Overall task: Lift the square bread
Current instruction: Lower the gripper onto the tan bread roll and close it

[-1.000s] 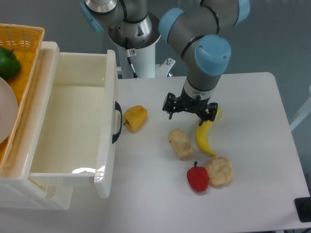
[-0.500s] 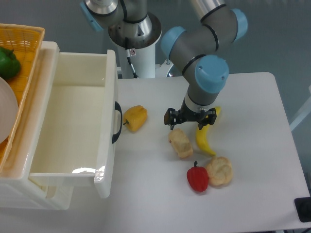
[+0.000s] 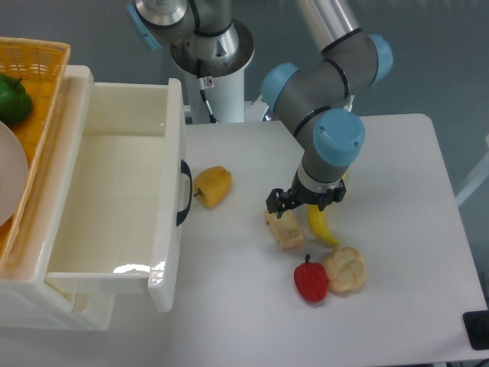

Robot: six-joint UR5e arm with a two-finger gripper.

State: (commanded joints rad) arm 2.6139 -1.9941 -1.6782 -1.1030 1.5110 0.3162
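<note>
Nearest to us on the white desk (image 3: 229, 306) sit the red pepper (image 3: 311, 280) and, touching it on its right, the round roll (image 3: 345, 268). Neither is ours to take. Just behind them lies the square bread (image 3: 286, 227), a pale tan block resting on the desk, with the banana (image 3: 320, 227) close along its right side. Our pincer (image 3: 304, 206) hangs right over the far end of the bread, its dark fingers low and seemingly spread, though from this angle we cannot tell whether they touch the crust or stand just clear of it. It grips nothing yet, as far as we can see.

We judge this to be the last of the descent before the close. To do it well we want the fingers straddling the loaf across its narrow width, one each side, and centred along its length rather than perched on its far tip, so a small shift toward us looks worthwhile. The right finger has little room next to the banana, so we should come down straight and not sweep sideways. We should close gently, as the bread may be soft, then lift vertically, clear of the pepper and roll.

Farther off, the yellow pepper (image 3: 212, 186) lies by the open white drawer (image 3: 172, 222), well apart from all this.
</note>
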